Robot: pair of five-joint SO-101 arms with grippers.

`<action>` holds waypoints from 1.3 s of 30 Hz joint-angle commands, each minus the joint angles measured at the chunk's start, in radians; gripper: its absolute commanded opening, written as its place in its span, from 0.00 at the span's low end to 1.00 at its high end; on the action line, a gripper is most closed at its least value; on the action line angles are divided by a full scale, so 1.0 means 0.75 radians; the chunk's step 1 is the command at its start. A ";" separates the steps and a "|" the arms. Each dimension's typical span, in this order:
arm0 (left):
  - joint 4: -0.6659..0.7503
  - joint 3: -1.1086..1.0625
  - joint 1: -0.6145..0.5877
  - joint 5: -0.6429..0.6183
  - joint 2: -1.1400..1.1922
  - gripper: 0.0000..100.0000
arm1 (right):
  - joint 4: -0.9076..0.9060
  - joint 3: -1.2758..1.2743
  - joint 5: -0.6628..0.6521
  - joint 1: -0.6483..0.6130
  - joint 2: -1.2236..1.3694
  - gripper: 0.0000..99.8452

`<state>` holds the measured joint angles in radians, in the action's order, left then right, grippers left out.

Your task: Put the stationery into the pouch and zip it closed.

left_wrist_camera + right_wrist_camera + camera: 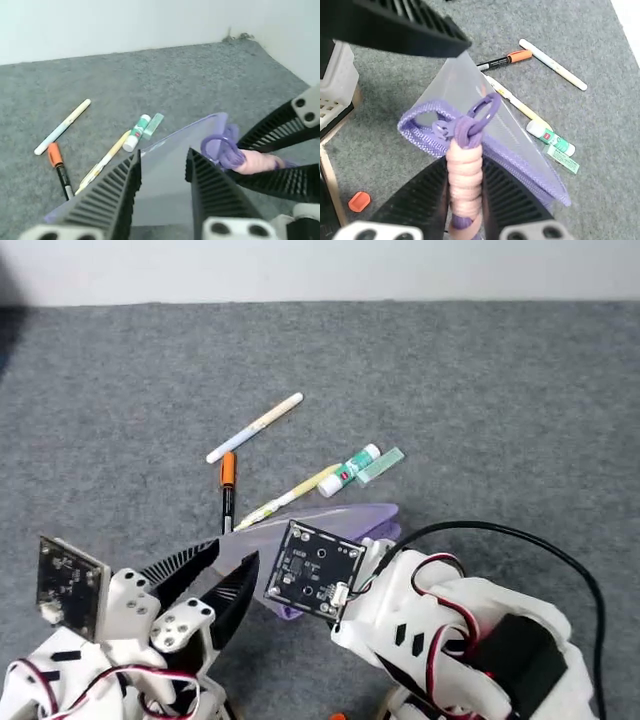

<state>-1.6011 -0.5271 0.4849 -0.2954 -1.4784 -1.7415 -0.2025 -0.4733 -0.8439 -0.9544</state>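
**Near the arms: pouch held by its pull, stationery out on the carpet**

Between the two arms, at the near side of the table, we see the flat translucent pouch with a purple zipper band [345, 517]. Its clear panel is tilted rather than lying flat. A purple ring sits on the zipper, and a pink coiled pull cord [464, 172] is tied to the ring. The right gripper [465, 167] has its two black ribbed fingers pressed tight on that pull cord from both sides. Next to the ring, the zipper band curls into a small open loop. The left gripper [163, 156] is at the pouch's other end with its jaws only partly open. The clear panel shows in the gap between them, and we cannot tell whether either finger touches it.

Beyond the pouch, the stationery lies on the grey carpet [500, 390], all of it outside the pouch. Nearest is a slim yellow pen [290, 495], just beside the pouch's far edge. At that pen's far tip lies a white glue stick with a green label [348, 470], with a pale green flat piece [382, 464] right against it. A black marker with an orange cap [227, 490] lies to one side of the yellow pen. Farthest out is a white pen with pale yellow and blue bands [255, 427], one end close to the orange cap.

By the arm bases we note a small orange piece [359, 201] on the carpet and a white lattice box [335, 85].
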 commanded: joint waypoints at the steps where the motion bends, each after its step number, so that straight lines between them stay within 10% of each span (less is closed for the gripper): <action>1: 0.004 0.058 0.047 -0.018 0.063 0.14 | -0.005 0.053 0.018 -0.009 -0.005 0.01; 20: -0.115 0.054 0.346 -0.061 0.104 0.15 | -0.001 0.053 0.035 -0.001 -0.005 0.01; 39: -0.117 -0.052 0.141 -0.059 0.174 0.18 | -0.030 0.061 0.092 -0.003 -0.019 0.01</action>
<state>-1.6747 -0.5731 0.6030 -0.3337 -1.3663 -1.7476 -0.2025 -0.4135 -0.8424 -0.9544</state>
